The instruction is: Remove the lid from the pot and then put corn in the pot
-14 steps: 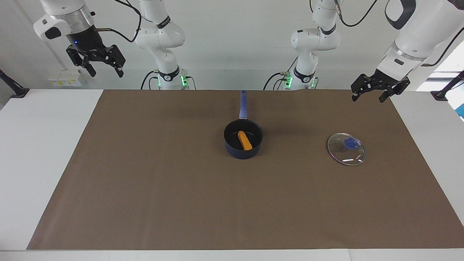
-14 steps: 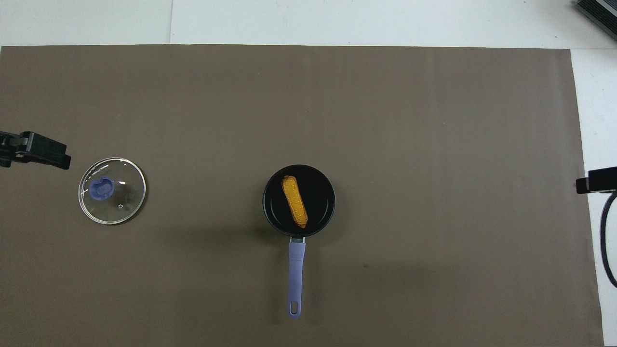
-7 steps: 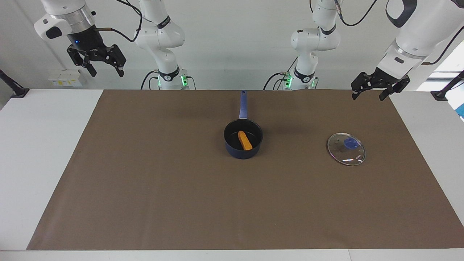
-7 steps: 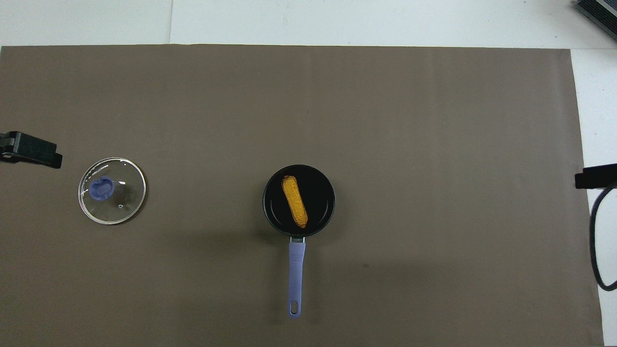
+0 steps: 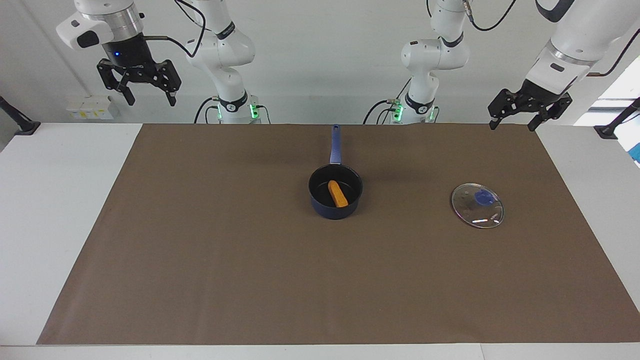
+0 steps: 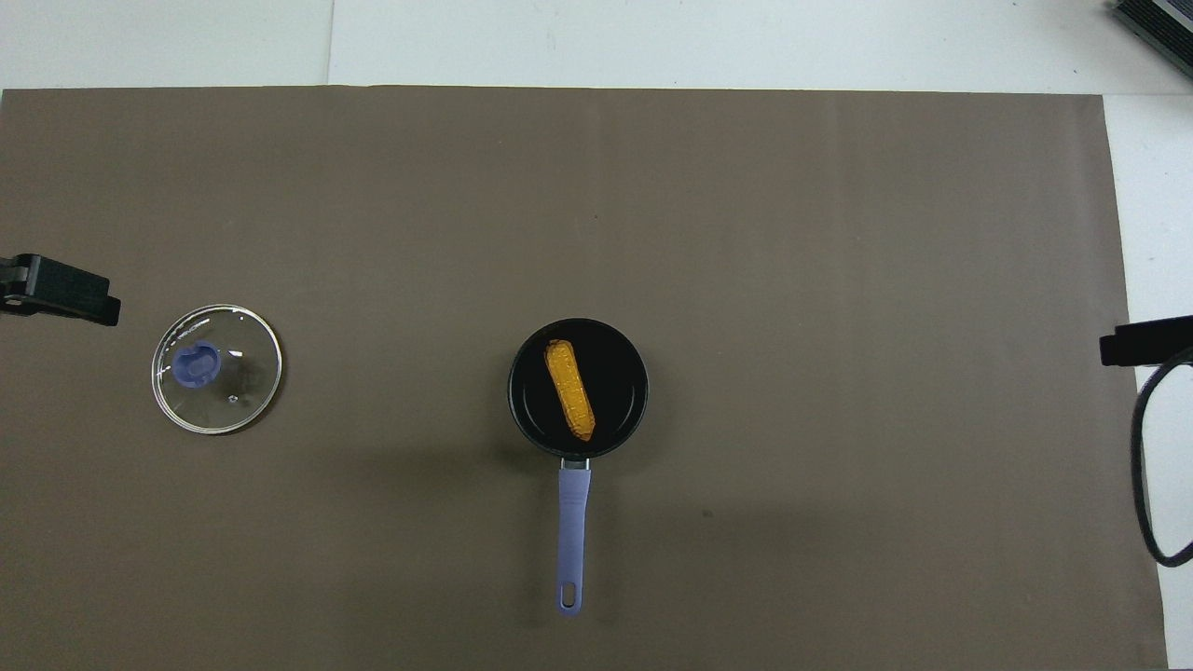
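We go across the facing view from its left. The right claw [image 5: 146, 91] hangs high over the right arm's end of the table [image 5: 60, 210], fingers spread wide and holding nothing. Mid-table stands the pot [image 5: 335, 198], uncovered, its handle pointing toward the robots. The corn [image 5: 338, 194] lies inside it on the black bottom, its long axis slanted across the pot rather than in line with the handle. Further along, toward the left arm's end, the lid [image 5: 477, 205] lies flat on the brown mat [image 5: 225, 275], knob up, well apart from the pot. Last, the left claw [image 5: 516, 116] hangs raised above that end of the table, also wide and empty.

We judge both steps done: the lid is off and the corn is in. If any move remains, it turns on the lid, which lies below the left claw and slightly nearer the robots, so the left arm is plainly nearer to it.

The overhead view shows the corn [image 6: 569, 390] reaching nearly from wall to wall and the knob sitting off-centre on the lid [image 6: 216, 369], but only a dark tip of each claw at its edges. Height and finger spread we read from the facing view alone.
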Robot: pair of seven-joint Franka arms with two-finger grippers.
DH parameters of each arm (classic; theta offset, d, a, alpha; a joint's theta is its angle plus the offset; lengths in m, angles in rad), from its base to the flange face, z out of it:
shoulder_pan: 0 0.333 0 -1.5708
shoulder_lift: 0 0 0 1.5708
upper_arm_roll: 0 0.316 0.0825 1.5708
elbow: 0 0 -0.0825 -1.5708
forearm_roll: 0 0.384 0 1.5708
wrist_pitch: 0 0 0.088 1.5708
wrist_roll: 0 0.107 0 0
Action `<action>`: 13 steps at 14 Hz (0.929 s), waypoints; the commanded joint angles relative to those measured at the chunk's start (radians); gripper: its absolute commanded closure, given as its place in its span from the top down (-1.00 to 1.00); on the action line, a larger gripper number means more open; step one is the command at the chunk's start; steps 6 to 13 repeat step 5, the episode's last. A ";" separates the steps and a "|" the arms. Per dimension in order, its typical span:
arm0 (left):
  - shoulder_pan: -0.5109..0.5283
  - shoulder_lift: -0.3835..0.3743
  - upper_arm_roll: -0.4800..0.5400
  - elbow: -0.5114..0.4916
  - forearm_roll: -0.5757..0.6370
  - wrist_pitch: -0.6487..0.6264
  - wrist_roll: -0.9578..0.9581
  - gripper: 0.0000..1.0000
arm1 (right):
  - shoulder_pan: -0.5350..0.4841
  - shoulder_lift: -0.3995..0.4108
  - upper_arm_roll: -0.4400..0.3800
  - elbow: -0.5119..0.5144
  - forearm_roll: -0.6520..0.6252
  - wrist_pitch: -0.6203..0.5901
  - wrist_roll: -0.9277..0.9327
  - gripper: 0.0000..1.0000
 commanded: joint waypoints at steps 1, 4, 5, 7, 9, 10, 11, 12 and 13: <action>-0.006 -0.008 0.005 -0.004 -0.002 -0.012 0.010 1.00 | -0.010 -0.006 0.001 -0.002 0.025 -0.003 -0.031 1.00; -0.004 -0.010 0.005 -0.005 -0.002 -0.012 0.010 1.00 | -0.012 -0.008 0.001 -0.008 0.026 -0.002 -0.016 1.00; -0.004 -0.011 0.005 -0.008 -0.002 -0.012 0.010 1.00 | -0.013 -0.008 0.001 -0.008 0.026 0.000 -0.011 1.00; -0.004 -0.011 0.005 -0.008 -0.002 -0.012 0.010 1.00 | -0.013 -0.008 0.001 -0.008 0.026 0.000 -0.011 1.00; -0.004 -0.011 0.005 -0.008 -0.002 -0.012 0.010 1.00 | -0.013 -0.008 0.001 -0.008 0.026 0.000 -0.011 1.00; -0.004 -0.011 0.005 -0.008 -0.002 -0.012 0.010 1.00 | -0.013 -0.008 0.001 -0.008 0.026 0.000 -0.011 1.00; -0.004 -0.011 0.005 -0.008 -0.002 -0.012 0.010 1.00 | -0.013 -0.008 0.001 -0.008 0.026 0.000 -0.011 1.00; -0.004 -0.011 0.005 -0.008 -0.002 -0.012 0.010 1.00 | -0.013 -0.008 0.001 -0.008 0.026 0.000 -0.011 1.00; -0.004 -0.011 0.005 -0.008 -0.002 -0.012 0.010 1.00 | -0.013 -0.008 0.001 -0.008 0.026 0.000 -0.011 1.00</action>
